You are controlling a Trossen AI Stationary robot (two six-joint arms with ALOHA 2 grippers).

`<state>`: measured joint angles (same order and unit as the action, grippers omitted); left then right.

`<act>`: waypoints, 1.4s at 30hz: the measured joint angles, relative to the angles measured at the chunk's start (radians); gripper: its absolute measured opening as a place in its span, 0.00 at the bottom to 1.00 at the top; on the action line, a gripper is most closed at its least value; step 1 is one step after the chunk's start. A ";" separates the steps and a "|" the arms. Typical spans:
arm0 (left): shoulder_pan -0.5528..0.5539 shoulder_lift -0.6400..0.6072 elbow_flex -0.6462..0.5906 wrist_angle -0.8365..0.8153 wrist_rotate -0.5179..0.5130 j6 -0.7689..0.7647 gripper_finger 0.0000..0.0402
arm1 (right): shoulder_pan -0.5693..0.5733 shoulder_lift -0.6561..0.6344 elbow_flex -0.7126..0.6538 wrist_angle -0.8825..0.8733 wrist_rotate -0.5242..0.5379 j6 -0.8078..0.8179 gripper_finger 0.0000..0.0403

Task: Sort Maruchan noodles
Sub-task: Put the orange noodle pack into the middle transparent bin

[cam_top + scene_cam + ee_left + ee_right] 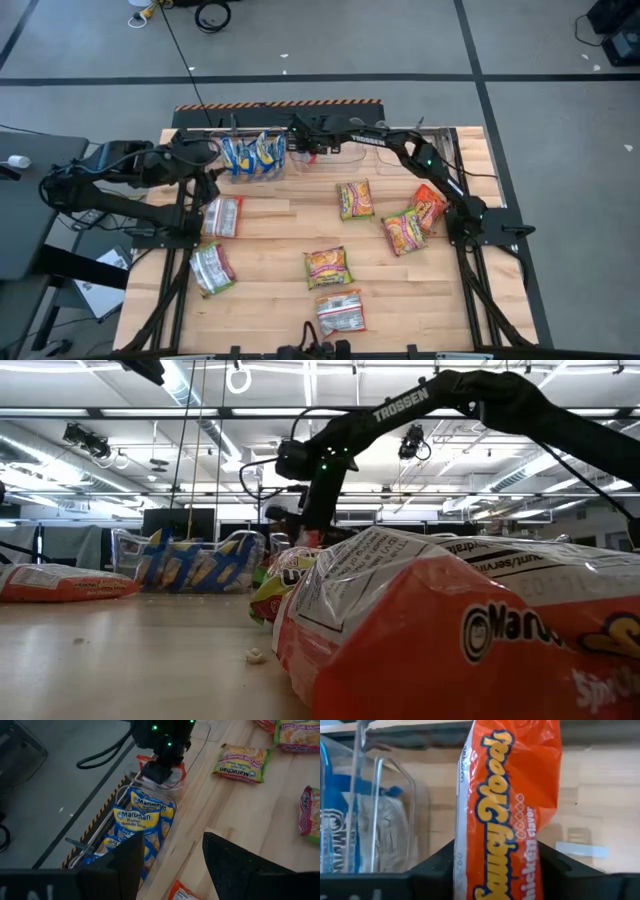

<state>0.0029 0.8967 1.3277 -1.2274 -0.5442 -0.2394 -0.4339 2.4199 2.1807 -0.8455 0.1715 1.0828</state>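
Note:
My right gripper [306, 146] is at the table's far edge, shut on an orange Maruchan noodle packet [512, 795] over a clear bin [345, 152]. Beside that bin, a second clear bin [125, 795] holds several blue-yellow packets [142, 820] standing on edge. My left gripper [172, 870] hovers open and empty at the far left, near the blue packets. Loose packets lie flat on the wood: yellow-green ones [355, 198] [403, 231] [328, 267], an orange one [430, 205], and red-and-white ones [222, 215] [211, 267] [340, 312]. My right gripper pinches the orange packet between its two fingers, one on each long side edge [465, 865]. The fingers come slanting down from above. The packet reaches out lengthwise past the fingertips, toward the bin. Whether its far end rests on anything I cannot tell.
A hazard-striped strip [280, 104] runs along the table's far edge behind the bins. In the low view a red-orange packet [450, 640] lies close and blocks much of the sight. Bare wood [270, 240] shows between the loose packets.

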 joint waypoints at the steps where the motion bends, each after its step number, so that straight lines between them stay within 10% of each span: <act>1: 0.000 0.000 0.000 0.000 0.000 0.000 0.51 | 0.004 0.000 -0.004 0.003 0.009 0.000 0.47; 14: 0.000 -0.026 0.000 -0.027 0.011 0.039 0.51 | 0.035 -0.049 -0.006 0.089 0.011 -0.047 0.66; 28: 0.000 -0.130 0.000 -0.034 0.226 -0.060 0.51 | 0.060 -0.058 -0.007 0.141 -0.015 -0.147 0.58; 42: 0.000 -0.173 0.001 -0.033 0.173 -0.091 0.51 | 0.050 -0.058 -0.007 0.131 0.029 -0.200 0.33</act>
<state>0.0029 0.7238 1.3285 -1.2606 -0.3707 -0.3303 -0.3836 2.3619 2.1735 -0.7141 0.2005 0.8825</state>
